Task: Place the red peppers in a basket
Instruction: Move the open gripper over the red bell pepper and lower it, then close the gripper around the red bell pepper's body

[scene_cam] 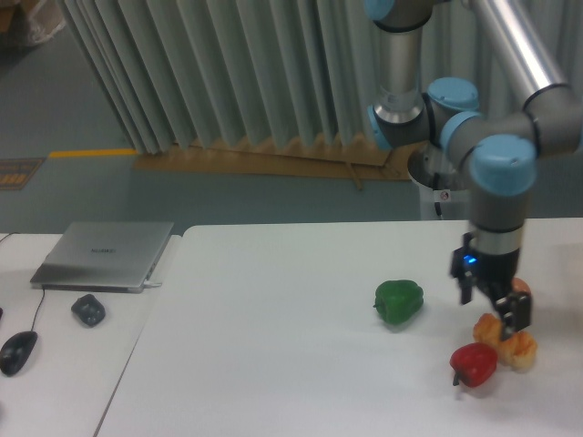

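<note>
Green pepper (399, 301), bread loaf (510, 348), laptop (105, 254).

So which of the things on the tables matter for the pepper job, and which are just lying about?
For the job:
red pepper
gripper
No basket is in view.

Lying about:
green pepper
bread loaf
laptop
mouse
dark lump

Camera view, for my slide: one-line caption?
Gripper above orange-brown bread loaf, beside glossy red bell pepper; green bell pepper left.
</note>
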Tool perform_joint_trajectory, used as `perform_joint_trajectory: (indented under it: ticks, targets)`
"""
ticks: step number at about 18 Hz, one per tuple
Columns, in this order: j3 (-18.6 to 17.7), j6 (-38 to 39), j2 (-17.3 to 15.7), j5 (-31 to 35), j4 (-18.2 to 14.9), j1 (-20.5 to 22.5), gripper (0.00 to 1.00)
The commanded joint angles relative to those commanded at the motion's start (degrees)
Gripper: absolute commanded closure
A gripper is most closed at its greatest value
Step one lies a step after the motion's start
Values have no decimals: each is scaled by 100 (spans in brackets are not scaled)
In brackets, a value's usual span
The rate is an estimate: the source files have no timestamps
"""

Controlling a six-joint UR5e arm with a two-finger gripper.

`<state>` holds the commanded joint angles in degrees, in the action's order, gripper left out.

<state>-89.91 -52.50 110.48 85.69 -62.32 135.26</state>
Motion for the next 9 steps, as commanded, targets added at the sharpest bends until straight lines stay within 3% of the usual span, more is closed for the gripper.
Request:
perform_joint_trajectory:
  ticks: [5,9]
  targets:
    - [-229,1046,122,140,202,9,0]
    - [-229,1084,228,308,342,9,0]
